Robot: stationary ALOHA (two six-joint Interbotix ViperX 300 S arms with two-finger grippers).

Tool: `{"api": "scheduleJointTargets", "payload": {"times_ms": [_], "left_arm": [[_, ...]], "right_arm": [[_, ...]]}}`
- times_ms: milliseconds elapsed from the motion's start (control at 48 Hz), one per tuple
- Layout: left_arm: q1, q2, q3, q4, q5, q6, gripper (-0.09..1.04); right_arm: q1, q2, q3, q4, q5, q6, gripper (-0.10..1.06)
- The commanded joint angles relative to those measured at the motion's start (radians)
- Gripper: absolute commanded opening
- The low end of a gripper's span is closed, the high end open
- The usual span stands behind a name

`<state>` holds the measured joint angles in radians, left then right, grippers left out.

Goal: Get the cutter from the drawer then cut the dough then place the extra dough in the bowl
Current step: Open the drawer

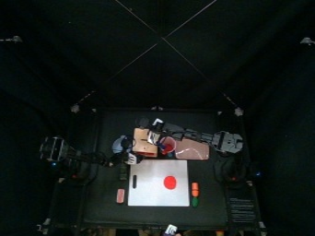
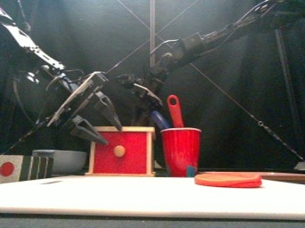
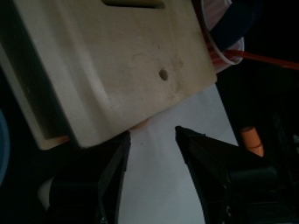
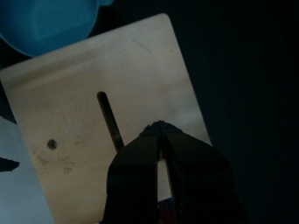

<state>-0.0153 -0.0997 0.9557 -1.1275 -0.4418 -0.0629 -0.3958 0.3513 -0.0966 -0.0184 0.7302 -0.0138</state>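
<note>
Left hand [image 3: 152,136] hangs with its two jaws spread apart and nothing between them, over the edge of the wooden box [image 3: 105,61], where the box meets the white board [image 1: 145,189]; from the front I see it above the box's left corner. My right hand [image 4: 158,129] has its jaws pressed together, gripping nothing that I can see; it points down at the top of the box, just beside the slot, and I cannot tell whether it touches the wood.

By my count: one box, with one red drawer front [image 2: 134,142] flush in its face; one red cup [image 2: 181,153] just to the right of the box, holding two toy knives, one blue [image 2: 159,118] and one red [image 2: 176,109]; one board, in front of the box on the black surface [image 1: 99,184]; one flat red disc of dough [image 2: 227,179]; one blue-grey bowl [image 4: 47,22] just beside the box.

The dough lies flat on the board, near the middle, clear of both hands, which are back over the box; the cutter I cannot see from any camera.
</note>
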Motion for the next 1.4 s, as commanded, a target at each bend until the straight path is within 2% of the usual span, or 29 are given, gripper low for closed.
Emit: {"api": "scheduleJointTargets", "payload": {"times_ms": [21, 458, 812, 938, 1188, 1396], "left_arm": [[0.009, 0.012, -0.034, -0.011, -0.005, 0.002, 0.83], [0.031, 0.094, -0.067, -0.040, -0.003, 0.002, 0.83], [0.051, 0.149, -0.109, -0.040, -0.003, 0.002, 0.81], [0.054, 0.150, -0.110, -0.052, -0.005, 0.002, 0.75], [0.049, 0.150, -0.106, -0.061, 0.018, 0.002, 0.55], [0.038, 0.150, -0.101, -0.081, 0.038, 0.002, 0.52]], "right_arm": [[-0.005, -0.026, -0.023, -0.006, 0.011, -0.002, 0.04], [0.003, -0.012, -0.028, -0.011, 0.014, -0.008, 0.04], [0.006, -0.003, -0.028, -0.043, 0.014, -0.006, 0.04], [0.008, 0.002, -0.028, -0.044, 0.014, -0.006, 0.04], [0.006, 0.002, -0.028, -0.044, 0.014, -0.006, 0.04], [0.008, 0.002, -0.028, -0.044, 0.014, -0.006, 0.04]]}}
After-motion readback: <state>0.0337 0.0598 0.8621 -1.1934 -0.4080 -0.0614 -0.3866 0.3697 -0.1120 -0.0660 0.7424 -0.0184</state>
